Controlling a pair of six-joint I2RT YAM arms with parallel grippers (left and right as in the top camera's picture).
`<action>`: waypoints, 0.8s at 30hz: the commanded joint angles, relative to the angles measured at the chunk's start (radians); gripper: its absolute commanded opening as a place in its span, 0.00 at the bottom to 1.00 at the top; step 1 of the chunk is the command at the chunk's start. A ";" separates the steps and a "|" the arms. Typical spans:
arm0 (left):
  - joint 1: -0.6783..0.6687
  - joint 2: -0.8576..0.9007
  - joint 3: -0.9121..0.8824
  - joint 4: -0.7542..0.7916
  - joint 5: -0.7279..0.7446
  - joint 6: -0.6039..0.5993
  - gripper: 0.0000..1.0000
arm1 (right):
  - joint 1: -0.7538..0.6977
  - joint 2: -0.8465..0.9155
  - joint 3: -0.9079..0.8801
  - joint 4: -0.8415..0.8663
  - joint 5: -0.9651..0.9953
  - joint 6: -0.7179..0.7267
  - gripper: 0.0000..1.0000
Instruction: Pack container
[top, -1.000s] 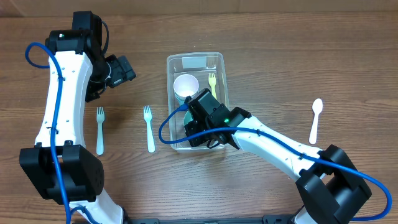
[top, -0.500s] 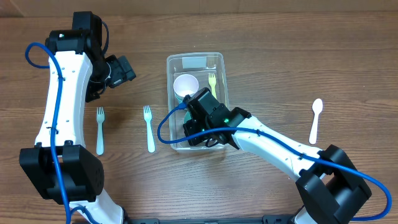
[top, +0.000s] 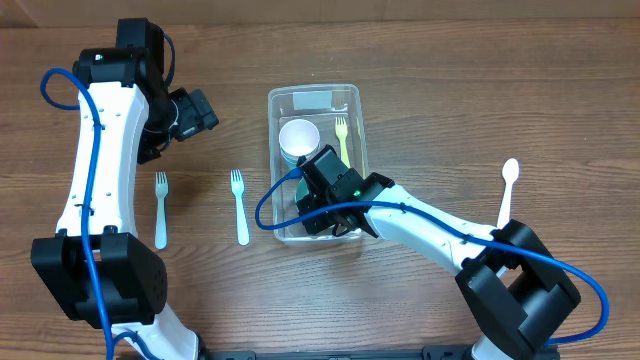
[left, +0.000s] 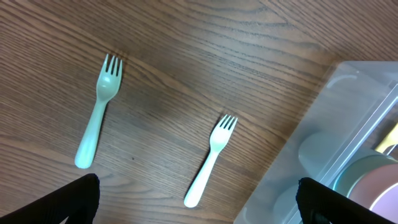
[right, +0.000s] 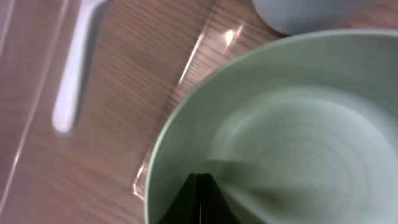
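Overhead: clear round-cornered container (top: 358, 112), pale label (top: 312, 100) at one end; right fingers (right: 200, 202) together inside, left fingers (left: 81, 199) wide.

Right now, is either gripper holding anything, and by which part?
Left gripper: open, empty. Right gripper: shut, tips inside the pale green round bowl, nothing visibly clamped.

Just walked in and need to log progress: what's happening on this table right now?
The right pincer, shut, is down inside the clear container, its tip in a pale green bowl. A white cup and a yellow-green fork already sit in the container. The left pincer hovers open near two pale forks lying on the table; a white spoon lies unpacked to the right.
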 joint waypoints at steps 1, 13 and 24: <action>-0.004 0.007 -0.007 0.006 0.010 0.002 1.00 | -0.002 0.002 -0.001 0.016 -0.061 -0.011 0.04; -0.004 0.007 -0.007 0.006 0.010 0.002 1.00 | -0.028 -0.003 0.004 0.048 -0.156 -0.013 0.04; -0.004 0.007 -0.007 0.003 0.011 0.002 1.00 | -0.217 -0.379 0.098 -0.127 -0.068 -0.040 0.24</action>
